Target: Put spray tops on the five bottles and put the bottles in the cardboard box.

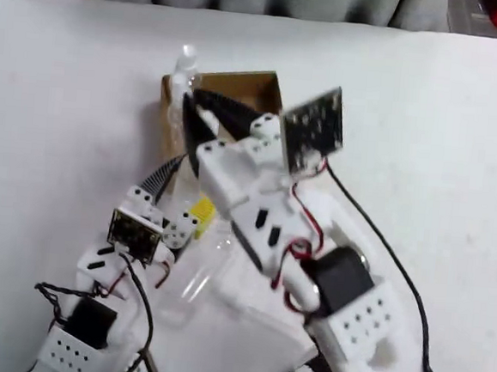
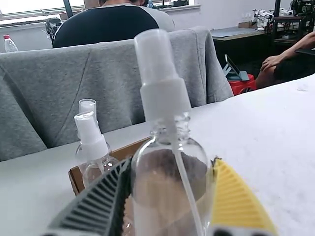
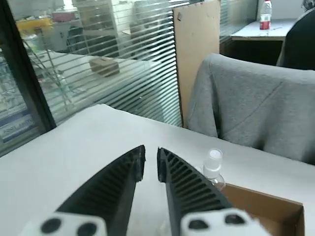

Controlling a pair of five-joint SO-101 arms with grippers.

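— What sort of place is it?
— A white table (image 1: pixel 426 122), with a grey cloth (image 2: pixel 49 88) draped over a seat along its far edge. There are slatted blinds (image 3: pixel 123 64) on a window off to one side.

— And the cardboard box?
— The cardboard box (image 1: pixel 231 79) sits open towards the far side of the table, and both arms are close to it. Inside it two bottles (image 2: pixel 96 164) stand upright, each with its top already on.

— Where is the left pincer?
— The left pincer (image 2: pixel 172 167) is just beside the near side of the box and is pinching a clear bottle (image 2: pixel 157 187). The bottle is upright, with the grey finger (image 2: pixel 98 206) against one flank and the yellow finger (image 2: pixel 236 196) against the other.

— Has that one got its top?
— A white spray top (image 2: pixel 160 73) sits in the neck, with its tube running down inside. The thread of the neck shows bare under the collar.

— And the right pincer?
— The right pincer (image 3: pixel 150 150) hangs over the left part of the box. Its black fingers (image 3: pixel 113 187) are a thin gap apart, with nothing between them. One of the boxed bottles stands just past their tips, at a corner of the box.
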